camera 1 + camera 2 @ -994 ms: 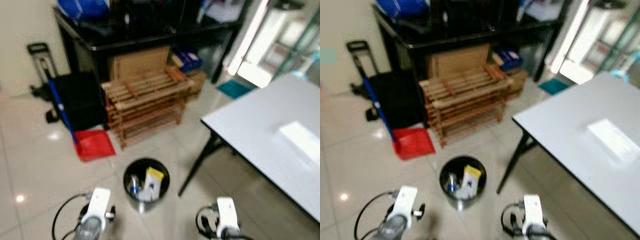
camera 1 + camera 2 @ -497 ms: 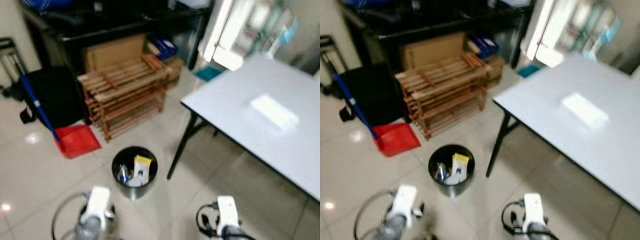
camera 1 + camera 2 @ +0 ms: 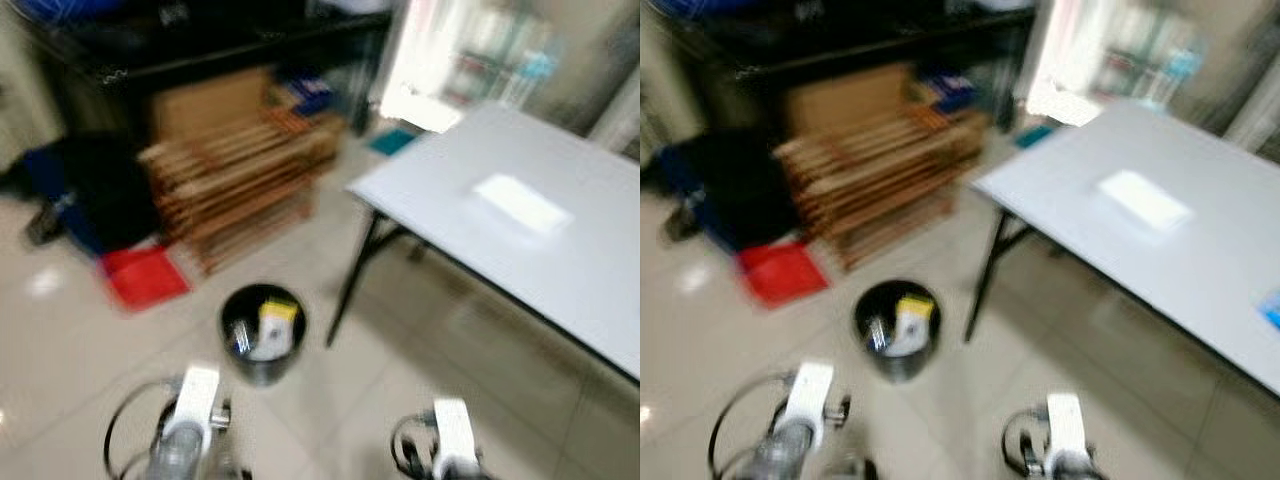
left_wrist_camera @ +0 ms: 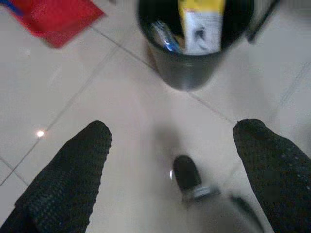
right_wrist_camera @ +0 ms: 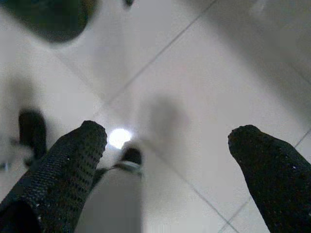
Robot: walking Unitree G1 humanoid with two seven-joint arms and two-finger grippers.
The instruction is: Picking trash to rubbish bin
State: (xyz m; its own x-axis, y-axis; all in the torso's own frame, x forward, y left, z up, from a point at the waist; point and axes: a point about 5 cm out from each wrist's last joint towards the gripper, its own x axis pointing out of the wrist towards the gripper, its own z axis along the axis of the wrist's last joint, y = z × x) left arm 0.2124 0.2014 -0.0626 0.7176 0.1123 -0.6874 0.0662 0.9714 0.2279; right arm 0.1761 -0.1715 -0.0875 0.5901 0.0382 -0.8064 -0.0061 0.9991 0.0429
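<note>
A round black rubbish bin (image 3: 262,333) stands on the tiled floor just ahead, holding a yellow-and-white carton (image 3: 272,326) and other trash. The left wrist view looks down on this bin (image 4: 194,48) past my left gripper (image 4: 170,165), whose fingers (image 4: 68,174) are spread wide and hold nothing. My right gripper (image 5: 167,165) hangs over bare tiles, open and empty too. A flat white thing (image 3: 520,205) lies on the grey table (image 3: 560,280) to the right, and something small and blue (image 3: 1270,308) sits near its right edge. The picture is blurred.
A wooden slatted rack (image 3: 235,180) stands behind the bin, with a red dustpan (image 3: 145,275) and a black bag (image 3: 100,185) to its left. The table's black leg (image 3: 348,290) comes down close beside the bin. A dark desk (image 3: 200,50) runs along the back.
The whole view has swung to the right, so the table fills more of the picture and the bin has drifted left. Both grippers hang as before.
</note>
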